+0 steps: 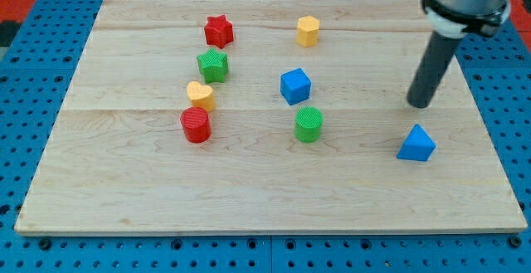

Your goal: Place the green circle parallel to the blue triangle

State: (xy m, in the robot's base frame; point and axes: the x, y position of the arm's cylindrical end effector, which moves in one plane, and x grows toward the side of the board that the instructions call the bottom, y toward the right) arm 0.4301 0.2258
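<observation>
The green circle [309,124] is a short green cylinder standing near the middle of the wooden board [124,190]. The blue triangle [416,143] lies at the view's right, slightly lower than the green circle and well apart from it. My tip [420,104] is at the end of the dark rod, just above the blue triangle in the view and a little to its upper side, not touching it. The tip is far to the right of the green circle.
A blue cube [294,85] sits just above the green circle. A red star [219,31], a green block [213,65], a yellow block [200,95] and a red cylinder [196,125] line up at the left. A yellow block [308,31] is near the top.
</observation>
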